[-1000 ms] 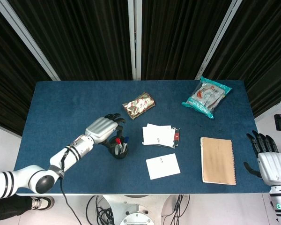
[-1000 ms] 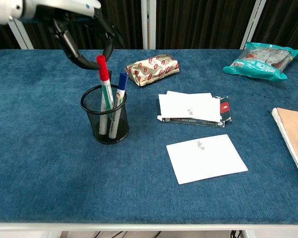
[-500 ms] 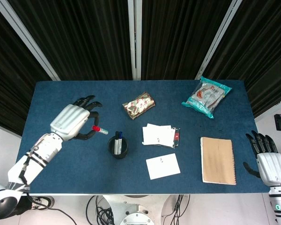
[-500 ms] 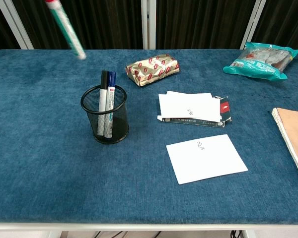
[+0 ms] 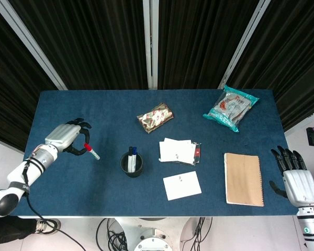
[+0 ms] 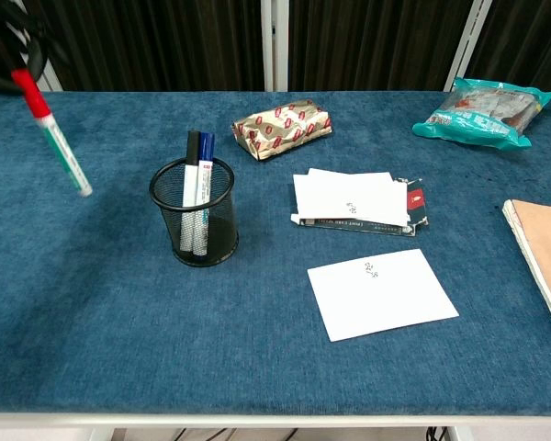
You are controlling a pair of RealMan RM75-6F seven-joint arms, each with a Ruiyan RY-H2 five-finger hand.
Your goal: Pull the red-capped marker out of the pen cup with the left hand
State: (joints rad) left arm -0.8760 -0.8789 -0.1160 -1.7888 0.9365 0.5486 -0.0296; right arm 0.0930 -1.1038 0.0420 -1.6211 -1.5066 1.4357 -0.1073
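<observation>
Left hand (image 5: 68,139) with fingers pinching the red-capped, green-barrelled marker (image 6: 53,134) above the counter, left of the black mesh pen cup (image 6: 194,223); right hand (image 5: 295,178) fingers spread.

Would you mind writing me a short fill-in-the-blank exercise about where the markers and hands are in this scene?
1. The red-capped marker is held by the robot's ____ hand, clear of the pen cup.
2. The number of markers standing in the pen cup is ____.
3. The cap of the marker beside the black-capped one in the cup is ____.
4. The right hand holds ____, off the table's edge near the notebook.

Missing words: left; two; blue; nothing
</observation>
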